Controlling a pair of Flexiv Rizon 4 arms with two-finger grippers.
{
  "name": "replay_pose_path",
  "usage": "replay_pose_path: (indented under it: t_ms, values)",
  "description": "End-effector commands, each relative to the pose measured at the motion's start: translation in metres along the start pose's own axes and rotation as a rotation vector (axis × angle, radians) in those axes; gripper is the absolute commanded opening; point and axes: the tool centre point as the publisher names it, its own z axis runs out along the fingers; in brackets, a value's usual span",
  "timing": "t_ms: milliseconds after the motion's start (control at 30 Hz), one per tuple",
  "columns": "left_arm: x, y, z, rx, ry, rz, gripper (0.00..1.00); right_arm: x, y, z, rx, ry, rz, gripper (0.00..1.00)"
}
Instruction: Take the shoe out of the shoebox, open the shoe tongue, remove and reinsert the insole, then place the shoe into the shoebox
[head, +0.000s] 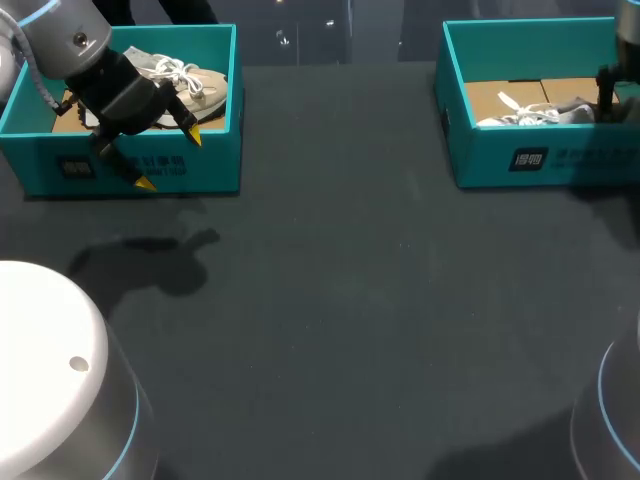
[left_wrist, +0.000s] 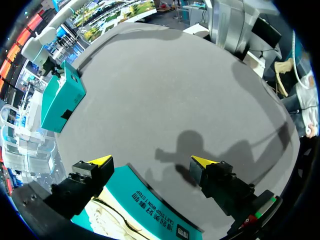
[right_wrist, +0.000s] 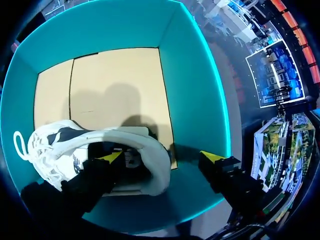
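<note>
Straddling the left shoebox (left_wrist: 150, 200) rim, left tool (left_wrist: 152, 160) gapes empty; right tool (right_wrist: 161, 157), wide open, straddles the shoe heel (right_wrist: 157, 167).

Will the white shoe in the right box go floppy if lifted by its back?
Probably a little. The white lace-up sneaker looks soft, so its heel may squash between the right fingers. Its loose white laces will likely dangle. Held by the heel, the toe might droop.
</note>
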Motion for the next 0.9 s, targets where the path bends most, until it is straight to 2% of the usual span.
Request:
replay_pose_path:
  t_ms: [33,200,400,567,900]
  values:
    - [0.001,0.000,0.000,-0.001,0.001,0.001,1.00,-0.001,0.000,-0.025,-0.002,-0.005,0.006,0.96]
    - [0.001,0.000,0.000,-0.001,0.001,0.001,1.00,-0.003,-0.001,-0.051,-0.023,0.029,0.016,1.00]
    - [0.001,0.000,0.000,-0.001,0.001,0.001,1.00,-0.006,-0.006,-0.084,-0.030,0.059,0.016,1.00]
    - [0.001,0.000,0.000,-0.001,0.001,0.001,1.00,-0.007,-0.014,-0.114,-0.035,0.079,0.002,1.00]
    - [0.001,0.000,0.000,-0.001,0.001,0.001,1.00,-0.010,-0.036,-0.159,-0.043,0.110,-0.025,1.00]
